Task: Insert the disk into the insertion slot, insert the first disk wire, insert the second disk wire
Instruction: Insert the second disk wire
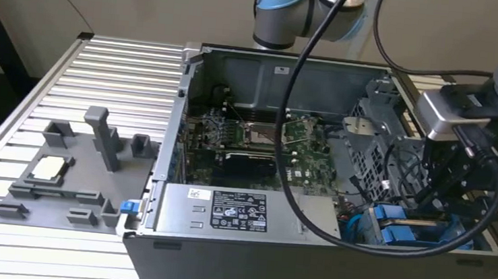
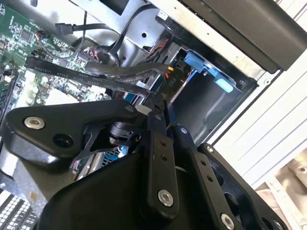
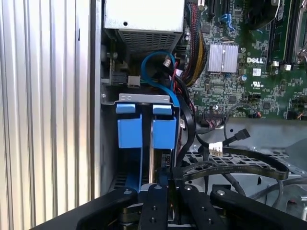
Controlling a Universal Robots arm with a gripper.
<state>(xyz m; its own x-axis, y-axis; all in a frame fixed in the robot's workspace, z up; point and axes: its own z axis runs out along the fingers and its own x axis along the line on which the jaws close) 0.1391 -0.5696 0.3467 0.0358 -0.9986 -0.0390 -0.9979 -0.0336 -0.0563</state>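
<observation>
Gripper (image 3: 163,184) hangs low over the drive cage, fingers nearly shut on a thin black cable end, seemingly aiming at the disk (image 3: 146,132) seated in the insertion slot (image 3: 144,98), at 5 o'clock of the case (image 1: 248,254) in the exterior view.

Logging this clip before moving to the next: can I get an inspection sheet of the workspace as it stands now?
Surface: ribbed aluminium table, computer case lying open on it.
Job's things: blue-framed disk sits in the insertion slot of the drive cage, blue tabs showing.
Clutter: grey fixture tray with upright posts, on the exterior view's left.
Claw: claw is down at the disk end of the case; nearly shut.
Cables: black flat cables loop loose over the cage; blue cable curves near the power supply.
Surroundings: beige wall.
</observation>
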